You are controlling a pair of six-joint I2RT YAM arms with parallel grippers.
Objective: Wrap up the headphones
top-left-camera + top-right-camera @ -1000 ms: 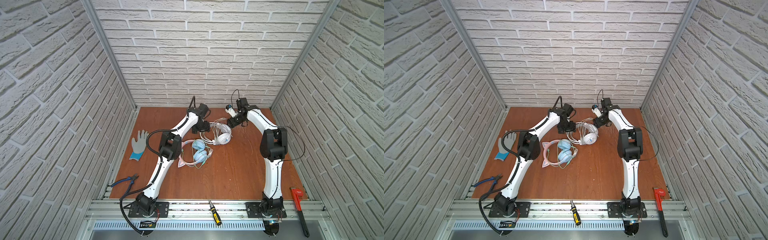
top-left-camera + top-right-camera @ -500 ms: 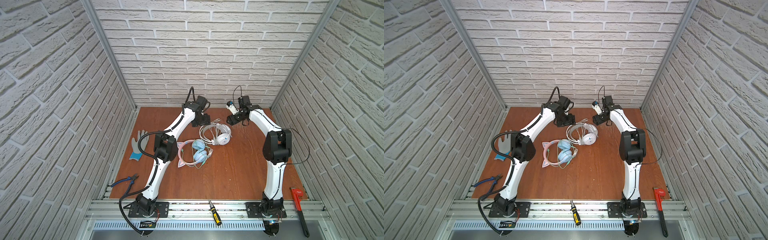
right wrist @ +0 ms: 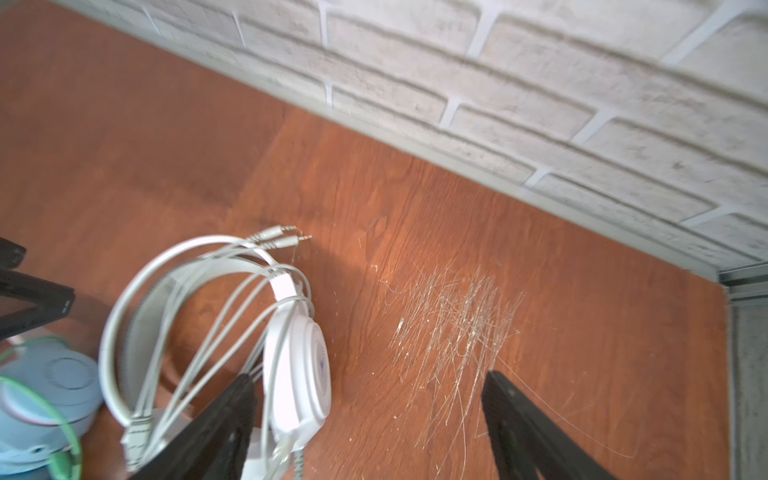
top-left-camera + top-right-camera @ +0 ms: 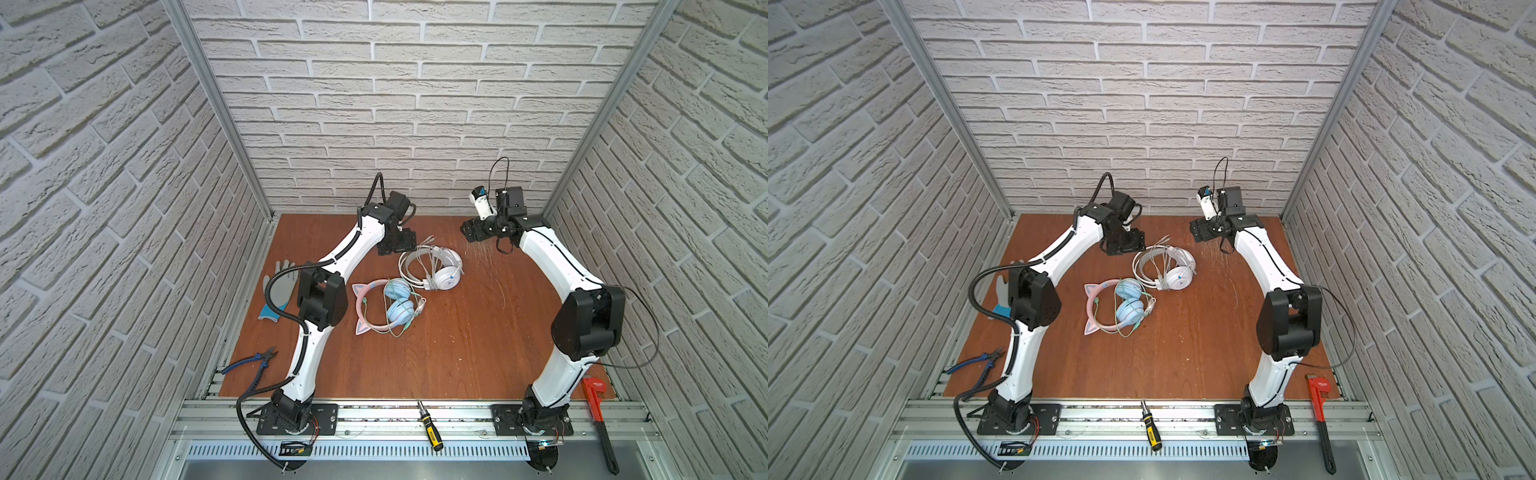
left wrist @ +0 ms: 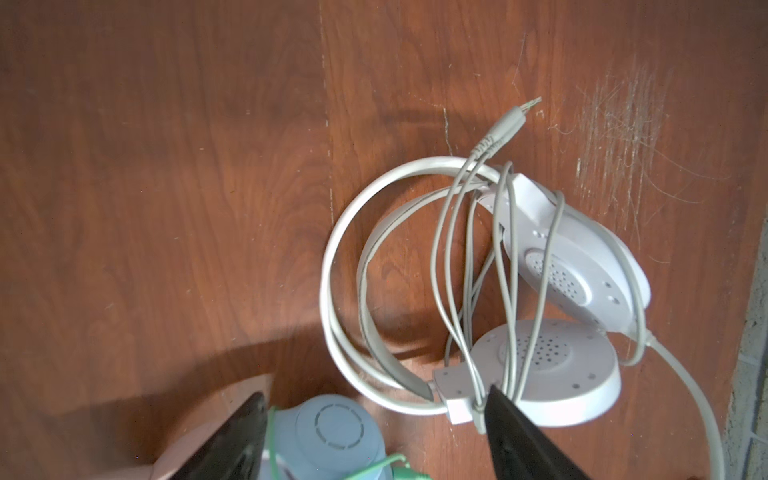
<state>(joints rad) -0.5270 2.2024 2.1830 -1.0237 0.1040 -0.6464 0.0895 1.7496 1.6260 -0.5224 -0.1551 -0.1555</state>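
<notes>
The white headphones (image 4: 446, 280) (image 4: 1179, 278) lie on the wooden table toward the back, their white cable looped across band and cups, with the plugs pointing to the back wall. Just in front of them lies the pink-banded pair with cat ears (image 4: 401, 311) (image 4: 1129, 311), its green cable looped around the light-blue cups. My left gripper (image 4: 397, 245) (image 5: 374, 390) hangs open above the table by the white band, holding nothing. My right gripper (image 4: 471, 230) (image 3: 368, 376) is open and empty over scratched wood beside the white cup (image 3: 297, 365).
A grey and blue glove (image 4: 278, 286) and blue pliers (image 4: 253, 363) lie at the table's left edge. A screwdriver (image 4: 430, 428) rests on the front rail and a red pipe wrench (image 4: 598, 411) at the front right. Brick walls close in three sides.
The right gripper has opened wider and its elbow has swung out to the right. The left arm's elbow has drifted left. Both pairs of headphones lie where they were.
</notes>
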